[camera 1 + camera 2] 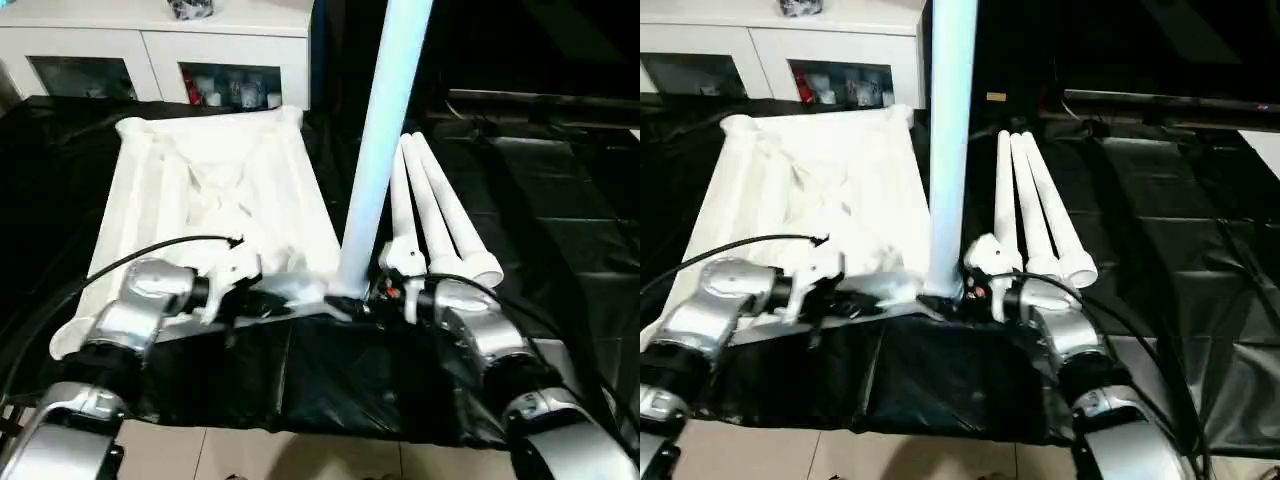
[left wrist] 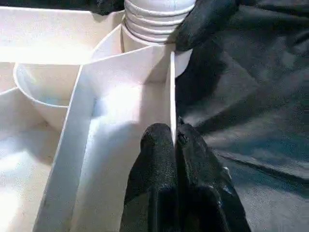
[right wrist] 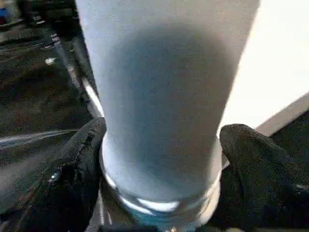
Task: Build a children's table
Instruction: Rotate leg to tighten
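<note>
We pinch the light, stiff tabletop [image 1: 215, 190] rim with our left end effector [image 2: 175, 140] while our right end effector [image 3: 159, 159] straddles the upright, slippery leg [image 1: 385, 130] near its corner socket, best held low.

Left tool [image 2: 175, 145] pinched, right tool [image 3: 159, 159] spread

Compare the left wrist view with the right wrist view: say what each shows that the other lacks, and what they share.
Left wrist alone: the left gripper shut on the tabletop rim, and the leg's ribbed end at the corner socket.
Right wrist alone: the right gripper with its fingers on either side of the leg's smooth shaft, touching it.
Shared: the upright leg, the tabletop and the black sheet.
</note>
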Robot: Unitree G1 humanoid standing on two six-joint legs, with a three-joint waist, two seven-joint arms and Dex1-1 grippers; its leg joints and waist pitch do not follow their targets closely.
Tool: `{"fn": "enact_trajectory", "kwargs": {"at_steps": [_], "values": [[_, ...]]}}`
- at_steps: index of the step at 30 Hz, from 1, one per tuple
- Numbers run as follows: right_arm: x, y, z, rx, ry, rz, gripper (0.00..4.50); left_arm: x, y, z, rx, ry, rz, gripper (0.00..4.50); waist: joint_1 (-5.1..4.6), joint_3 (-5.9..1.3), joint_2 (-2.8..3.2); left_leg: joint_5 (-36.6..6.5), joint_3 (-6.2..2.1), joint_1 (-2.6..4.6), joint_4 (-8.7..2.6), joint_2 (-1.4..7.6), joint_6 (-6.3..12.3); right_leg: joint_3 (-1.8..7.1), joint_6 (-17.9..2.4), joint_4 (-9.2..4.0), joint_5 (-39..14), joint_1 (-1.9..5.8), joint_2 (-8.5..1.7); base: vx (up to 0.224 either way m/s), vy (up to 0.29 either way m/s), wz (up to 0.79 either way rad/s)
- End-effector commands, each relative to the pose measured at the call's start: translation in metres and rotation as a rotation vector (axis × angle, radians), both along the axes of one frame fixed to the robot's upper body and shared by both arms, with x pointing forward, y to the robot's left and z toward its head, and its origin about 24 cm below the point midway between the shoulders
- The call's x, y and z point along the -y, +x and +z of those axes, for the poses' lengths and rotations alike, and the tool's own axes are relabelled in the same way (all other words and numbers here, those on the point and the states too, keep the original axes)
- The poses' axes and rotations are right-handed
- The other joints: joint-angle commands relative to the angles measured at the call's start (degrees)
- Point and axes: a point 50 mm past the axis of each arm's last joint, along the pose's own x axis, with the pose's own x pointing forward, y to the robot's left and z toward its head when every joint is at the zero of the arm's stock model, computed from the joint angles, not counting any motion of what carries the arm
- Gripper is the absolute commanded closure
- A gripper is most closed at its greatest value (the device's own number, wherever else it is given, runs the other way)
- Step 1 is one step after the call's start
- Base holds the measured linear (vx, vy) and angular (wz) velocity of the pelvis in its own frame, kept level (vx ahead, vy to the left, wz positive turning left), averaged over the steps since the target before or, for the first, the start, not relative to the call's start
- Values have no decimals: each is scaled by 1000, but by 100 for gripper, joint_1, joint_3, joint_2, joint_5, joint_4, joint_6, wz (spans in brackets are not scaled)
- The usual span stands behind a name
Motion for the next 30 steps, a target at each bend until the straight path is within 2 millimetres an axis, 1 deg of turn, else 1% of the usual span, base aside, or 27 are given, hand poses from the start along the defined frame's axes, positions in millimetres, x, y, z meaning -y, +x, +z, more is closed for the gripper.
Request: {"fn": "enact_trajectory", "kwargs": {"at_steps": [1, 2, 3, 4, 5, 8, 9, 12, 15, 16, 17, 18, 19, 20, 21, 22, 23, 24, 25, 26, 27, 28, 29, 30], "values": [[-6, -13, -9, -81, -20, 133, 90, 5, -8, -3, -55, -11, -108, 450, 19, -324, 26, -1282, -51, 8, -323, 179, 358, 271, -1371, -386, -1146, 312, -349, 0, 0, 0], [-6, -13, -9, -81, -20, 134, 95, 5, -8, -3, -55, -11, -109, 450, 20, -328, 28, -1272, -48, 8, -318, 176, 365, 272, -1377, -384, -1118, 311, -348, 0, 0, 0], [-6, -15, -9, -93, -21, 164, 106, 4, -9, -2, -65, -7, -126, 450, 20, -326, -6, -1245, -44, 5, -319, 177, 376, 272, -1381, -382, -1084, 308, -344, 0, 0, 0], [-6, -16, -9, -94, -22, 170, 120, 4, -9, -2, -67, -5, -131, 450, 31, -331, 5, -1215, -49, 9, -317, 176, 381, 272, -1391, -372, -1062, 314, -350, 0, 0, 0], [-6, -16, -9, -94, -22, 172, 120, 4, -9, -2, -67, -4, -133, 450, 31, -332, 13, -1167, -47, 7, -316, 181, 380, 273, -1408, -366, -1014, 308, -352, 0, 0, 0], [-6, -17, -9, -110, -23, 205, 147, 3, -10, -2, -74, 0, -153, 450, 42, -330, 10, -1154, -44, 14, -315, 180, 373, 273, -1431, -364, -995, 303, -353, 0, 0, 0], [-6, -18, -9, -110, -23, 207, 147, 3, -10, -2, -74, 0, -154, 450, 47, -331, 10, -1152, -43, 18, -314, 179, 356, 272, -1423, -366, -1016, 304, -354, 0, 0, 0], [-7, -19, -9, -113, -13, 204, 170, 4, -9, -3, -61, -7, -143, 450, 63, -335, 7, -1127, -45, 18, -313, 181, 342, 274, -1402, -360, -983, 307, -353, 0, 0, 0], [-8, -18, -10, -112, -3, 174, 174, 4, -7, -4, -35, -4, -104, 450, 81, -340, 8, -1099, -44, 20, -310, 176, 333, 272, -1401, -354, -923, 310, -353, 0, 0, 0], [-9, -15, -11, -104, -5, 118, 174, 6, -4, -5, -18, -6, -72, 450, 82, -327, -2, -1146, -39, 18, -313, 178, 308, 275, -1377, -369, -1029, 301, -355, 0, 0, 0], [-10, -13, -12, -96, -7, 78, 175, 8, -3, -5, -6, -5, -51, 450, 82, -327, -2, -1146, -39, 18, -313, 178, 308, 275, -1377, -369, -1029, 301, -355, 0, 0, 0], [-13, -8, -14, -75, -4, -26, 176, 12, 2, -5, 28, -3, 14, 450, 84, -312, 3, -1258, -51, 30, -327, 174, 215, 275, -1287, -399, -1347, 284, -365, 0, 0, 0], [-14, -7, -14, -71, 0, -48, 176, 13, 4, -5, 37, -1, 31, 450, 63, -286, -4, -1454, -64, 45, -340, 166, 138, 277, -1190, -446, -1774, 260, -380, 0, 0, 0], [-15, -6, -14, -69, 3, -59, 176, 14, 4, -6, 42, 0, 40, 450, 61, -278, -4, -1556, -72, 55, -343, 161, 101, 277, -1119, -470, -2021, 254, -385, 0, 0, 0], [-18, -2, -17, -56, -12, -151, 176, 20, 9, -6, 63, -4, 109, 450, 42, -275, -21, -1621, -86, 58, -345, 158, 30, 286, -997, -490, -2330, 243, -395, 0, 0, 0], [-23, 3, -19, -53, -12, -260, 177, 29, 14, -6, 78, -26, 179, 450, 6, -260, -14, -1705, -97, 72, -358, 157, -38, 282, -946, -508, -2493, 217, -386, 0, 0, 0], [-25, 6, -21, -58, -12, -327, 177, 35, 17, -6, 82, -37, 218, 450, -4, -255, -13, -1767, -104, 87, -358, 152, -66, 279, -909, -525, -2604, 207, -388, 0, 0, 0], [-27, 7, -21, -61, -12, -357, 177, 37, 18, -6, 88, -40, 235, 450, -40, -261, -24, -1822, -123, 74, -353, 134, -63, 266, -840, -540, -2773, 223, -393, 0, 0, 0], [-37, 13, -25, -93, -8, -524, 177, 53, 24, -6, 111, -57, 334, 450, -94, -236, -20, -1871, -123, 63, -368, 137, -98, 269, -815, -547, -2799, 205, -376, 0, 0, 0], [-38, 13, -25, -96, -8, -535, 177, 55, 24, -6, 113, -58, 341, 450, -100, -229, -17, -1966, -134, 87, -367, 129, -104, 252, -758, -566, -2957, 191, -375, 0, 0, 0], [-40, 13, -26, -100, -7, -554, 177, 57, 25, -6, 115, -60, 353, 450, -99, -248, -31, -2057, -134, 111, -338, 98, -54, 240, -644, -607, -3189, 187, -384, 0, 0, 0], [-48, 14, -27, -104, -11, -595, 178, 65, 26, -6, 124, -65, 392, 450, -91, -248, -16, -2039, -128, 104, -337, 101, -4, 252, -615, -627, -3185, 173, -387, 0, 0, 0], [-51, 14, -28, -111, -10, -611, 178, 69, 26, -6, 125, -63, 399, 450, -86, -252, -22, -2042, -127, 110, -337, 102, 31, 250, -605, -627, -3132, 163, -377, 0, 0, 0], [-55, 14, -29, -121, -10, -632, 178, 72, 25, -7, 124, -61, 406, 450, -80, -255, -2, -2030, -125, 102, -339, 103, 36, 255, -616, -618, -3072, 167, -380, 0, 0, 0]]}}
